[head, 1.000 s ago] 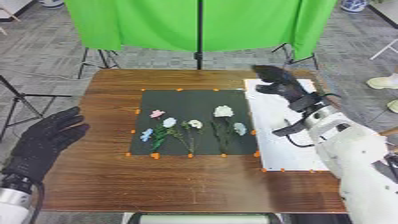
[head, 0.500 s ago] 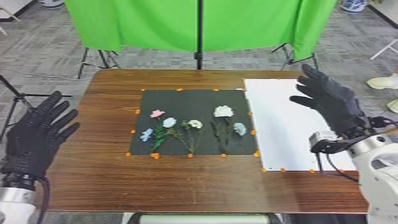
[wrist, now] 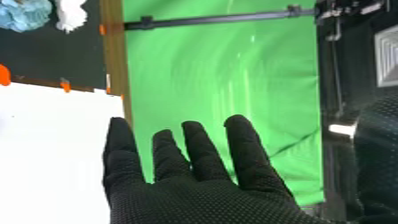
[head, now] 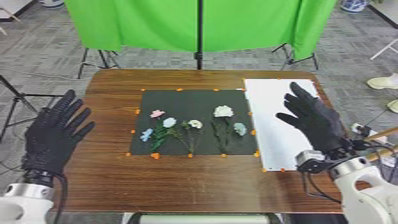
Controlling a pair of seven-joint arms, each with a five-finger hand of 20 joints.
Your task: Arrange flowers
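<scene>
In the head view my right hand point(head: 318, 123) is over the right edge of the white sheet point(head: 274, 117), open with straight fingers and holding nothing. My left hand point(head: 53, 137) is at the table's left edge, also open and empty. Several flowers lie on the dark mat: a pink one point(head: 157, 114), blue ones point(head: 147, 134), a pale one point(head: 195, 124), and a large white one point(head: 223, 111) beside a light blue one point(head: 240, 129). The right wrist view has my right hand point(wrist: 209, 202), with a blue flower point(wrist: 25, 15) and a white flower point(wrist: 71, 14) beyond it.
Orange markers point(head: 155, 156) line the dark mat point(head: 178, 98) and the white sheet's edges on the wooden table point(head: 187, 185). Behind the table hang a green cloth point(head: 142, 30) and a black pole point(head: 200, 35).
My right hand has swung back from over the white sheet's far part to its right edge, its fingers now pointing up. My left hand has shifted slightly right, its fingers more upright.
</scene>
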